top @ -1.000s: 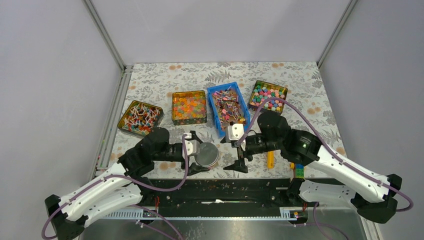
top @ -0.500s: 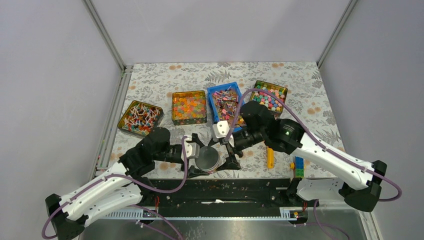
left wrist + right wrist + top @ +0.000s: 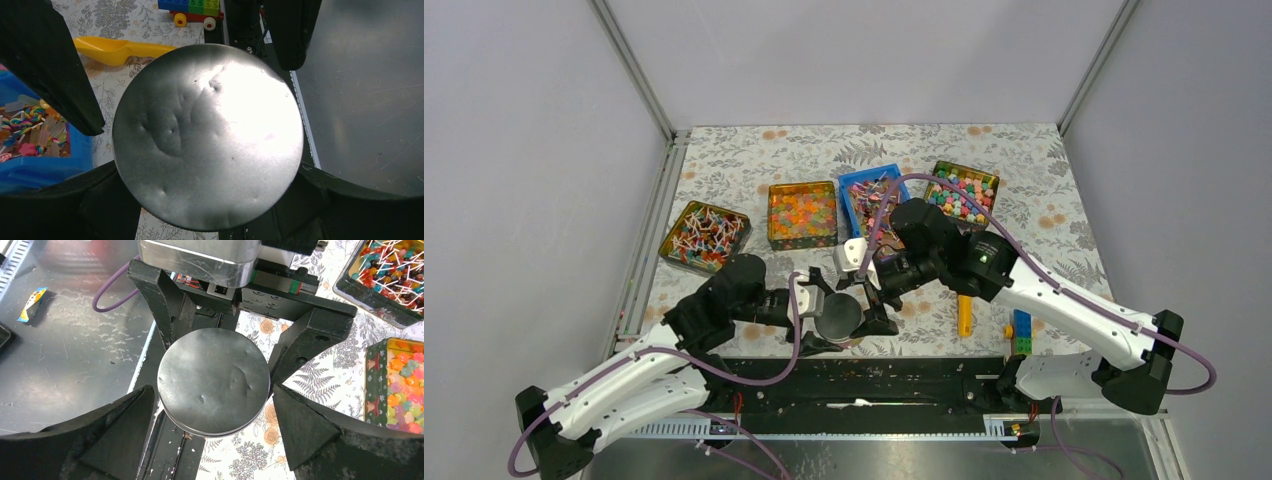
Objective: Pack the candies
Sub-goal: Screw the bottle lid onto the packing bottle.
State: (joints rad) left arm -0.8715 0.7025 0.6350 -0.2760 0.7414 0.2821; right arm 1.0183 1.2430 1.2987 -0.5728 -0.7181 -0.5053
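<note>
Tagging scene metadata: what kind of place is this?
Likely a lab robot cell: bare grey walls on aluminium posts, floral-clothed table, sorted sweet trays, left tool gripping a metal tin.

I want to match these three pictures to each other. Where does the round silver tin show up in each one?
Top external: the round silver tin is low in the centre of the picture.
Left wrist: it fills the middle of the picture.
Right wrist: it is in the middle again, a little smaller.
Shared landmark: the floral tablecloth shows around the tin in all three views.
</note>
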